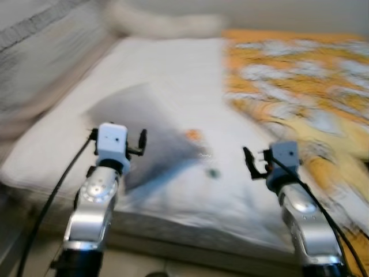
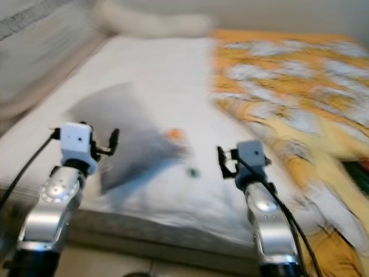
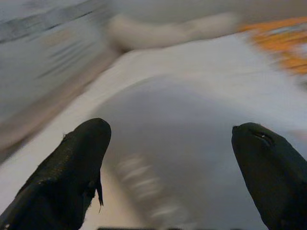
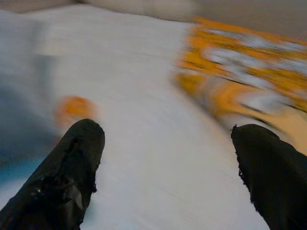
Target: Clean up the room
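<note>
Approaching the bed (image 1: 173, 69), the robot raises its left end effector (image 1: 135, 144) and right end effector (image 1: 253, 163), fingers spread apart and empty, apparently readying to gather a grey pillow (image 1: 144, 138) lying on the white sheet beside the orange blanket (image 1: 300, 75).

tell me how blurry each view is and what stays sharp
Left and right eye views: motion blur smears the bed, the grey pillow and the orange patterned blanket, while the arms stay fairly crisp. Left wrist view: the open left claw is sharp, background streaked. Right wrist view: the open right claw is sharp, blanket and a small orange thing blurred.
</note>
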Motion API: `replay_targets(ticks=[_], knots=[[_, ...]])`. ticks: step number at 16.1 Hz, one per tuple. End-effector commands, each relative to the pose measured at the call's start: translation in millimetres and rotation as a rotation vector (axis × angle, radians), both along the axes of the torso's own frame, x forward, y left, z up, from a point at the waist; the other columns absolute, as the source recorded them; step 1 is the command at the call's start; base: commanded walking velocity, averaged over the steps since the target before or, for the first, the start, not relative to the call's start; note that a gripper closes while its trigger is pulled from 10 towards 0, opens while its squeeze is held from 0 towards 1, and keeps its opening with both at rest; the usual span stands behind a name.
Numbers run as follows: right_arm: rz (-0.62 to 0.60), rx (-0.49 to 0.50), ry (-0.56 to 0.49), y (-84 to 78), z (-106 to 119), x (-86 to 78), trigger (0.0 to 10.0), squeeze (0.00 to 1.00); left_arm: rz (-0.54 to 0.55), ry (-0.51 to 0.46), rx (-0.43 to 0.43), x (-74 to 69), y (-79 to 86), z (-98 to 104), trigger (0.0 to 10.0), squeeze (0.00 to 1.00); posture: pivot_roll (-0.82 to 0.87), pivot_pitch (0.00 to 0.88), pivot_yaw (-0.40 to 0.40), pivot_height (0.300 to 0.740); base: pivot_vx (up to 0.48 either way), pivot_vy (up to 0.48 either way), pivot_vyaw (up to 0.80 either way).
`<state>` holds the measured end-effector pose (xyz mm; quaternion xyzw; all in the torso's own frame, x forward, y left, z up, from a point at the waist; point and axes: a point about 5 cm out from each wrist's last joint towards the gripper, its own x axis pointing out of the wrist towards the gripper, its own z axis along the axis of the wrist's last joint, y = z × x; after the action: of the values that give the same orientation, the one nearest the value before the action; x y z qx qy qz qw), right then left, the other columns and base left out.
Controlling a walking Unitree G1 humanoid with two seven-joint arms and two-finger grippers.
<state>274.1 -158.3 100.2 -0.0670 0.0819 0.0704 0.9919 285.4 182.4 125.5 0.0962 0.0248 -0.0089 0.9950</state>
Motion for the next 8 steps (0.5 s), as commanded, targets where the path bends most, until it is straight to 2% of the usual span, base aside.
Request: replay_targets(ticks=[1, 2, 3, 6, 8], knots=[[0.007, -0.006, 0.009, -2.1, 0.0, -1.6, 10.0, 0.00, -0.008, -0.009, -0.003, 1.7, -3.1, 2.7, 10.0, 0.00, 0.08, 0.000, 0.034, 0.740, 0.405, 0.000, 0.80], [-0.011, 0.035, 0.023, -4.0, -0.4, -1.6, 10.0, 0.00, -0.010, -0.010, -0.001, 1.4, -3.5, 2.7, 10.0, 0.00, 0.08, 0.000, 0.033, 0.740, 0.382, 0.000, 0.00], [0.004, 0.042, 0.039, -4.8, -0.6, -1.9, 10.0, 0.00, -0.014, -0.007, 0.004, 0.6, -4.0, 1.8, 10.0, 0.00, 0.08, 0.000, 0.032, 0.740, 0.000, 0.000, 0.00], [0.115, 0.017, 0.071, -0.8, 0.3, -6.5, 10.0, 0.00, -0.054, 0.007, 0.016, -1.0, -7.0, -0.1, 10.0, 0.00, 0.08, 0.000, 0.032, 0.740, 0.000, 0.000, 0.00], [0.162, -0.013, 0.127, -1.4, -0.6, -8.3, 10.0, 0.00, -0.141, 0.040, 0.059, -3.0, -10.2, -2.1, 10.0, 0.00, 0.08, 0.000, 0.031, 0.740, 0.000, 0.000, 0.00]])
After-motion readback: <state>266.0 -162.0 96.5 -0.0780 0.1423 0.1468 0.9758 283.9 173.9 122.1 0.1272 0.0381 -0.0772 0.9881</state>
